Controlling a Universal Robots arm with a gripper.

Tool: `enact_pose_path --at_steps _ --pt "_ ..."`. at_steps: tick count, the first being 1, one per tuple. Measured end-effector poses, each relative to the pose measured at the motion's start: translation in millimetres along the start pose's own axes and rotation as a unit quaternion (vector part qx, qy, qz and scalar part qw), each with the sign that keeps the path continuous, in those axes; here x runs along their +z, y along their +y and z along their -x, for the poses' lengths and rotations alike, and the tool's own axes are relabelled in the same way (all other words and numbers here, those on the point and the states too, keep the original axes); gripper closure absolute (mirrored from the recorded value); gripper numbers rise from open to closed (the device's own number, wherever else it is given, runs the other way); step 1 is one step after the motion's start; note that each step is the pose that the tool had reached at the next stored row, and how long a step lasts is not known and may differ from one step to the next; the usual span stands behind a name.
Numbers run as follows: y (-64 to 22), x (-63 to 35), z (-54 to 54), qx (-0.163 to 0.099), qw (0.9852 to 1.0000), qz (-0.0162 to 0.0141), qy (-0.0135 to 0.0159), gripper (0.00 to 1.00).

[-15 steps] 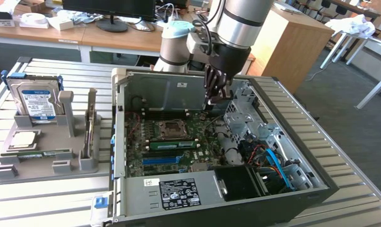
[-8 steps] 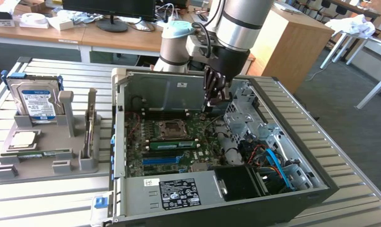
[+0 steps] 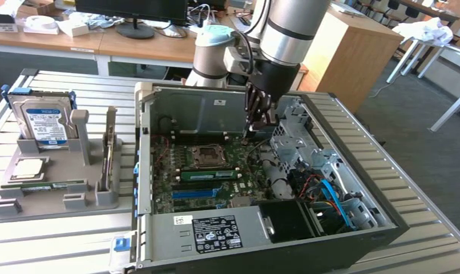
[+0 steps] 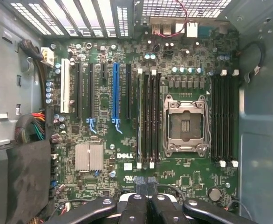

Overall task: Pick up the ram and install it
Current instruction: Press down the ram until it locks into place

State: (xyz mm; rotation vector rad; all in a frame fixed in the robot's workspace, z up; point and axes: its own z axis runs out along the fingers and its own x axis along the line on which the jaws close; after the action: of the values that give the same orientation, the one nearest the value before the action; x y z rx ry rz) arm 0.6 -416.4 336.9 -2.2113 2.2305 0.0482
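A green ram stick point(image 3: 207, 174) sits in a slot of the motherboard point(image 3: 186, 197) inside the open computer case. In the wrist view it shows edge-on as a thin pale strip point(image 4: 139, 116) beside the black empty slots. My gripper point(image 3: 259, 116) hangs inside the case above the board's rear part, apart from the stick. Its black fingers point(image 4: 137, 186) are pressed together with nothing between them, so the gripper point(image 4: 146, 184) is shut and empty. Another green ram point(image 3: 43, 185) lies flat on the grey tray point(image 3: 55, 205) at the exterior view's left.
On the tray also stand a hard drive point(image 3: 43, 123) with a blue-white label, a square silver CPU point(image 3: 28, 167) and an upright grey holder point(image 3: 107, 165). The open CPU socket point(image 4: 185, 123), the case walls point(image 3: 145, 171) and drive cages point(image 3: 306, 145) surround the gripper.
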Motion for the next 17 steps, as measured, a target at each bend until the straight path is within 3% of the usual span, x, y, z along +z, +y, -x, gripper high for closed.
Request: enact_pose_path --at_steps 17 --pt "-0.3 14.9 -0.3 0.0 1.0 0.0 0.0 0.9"
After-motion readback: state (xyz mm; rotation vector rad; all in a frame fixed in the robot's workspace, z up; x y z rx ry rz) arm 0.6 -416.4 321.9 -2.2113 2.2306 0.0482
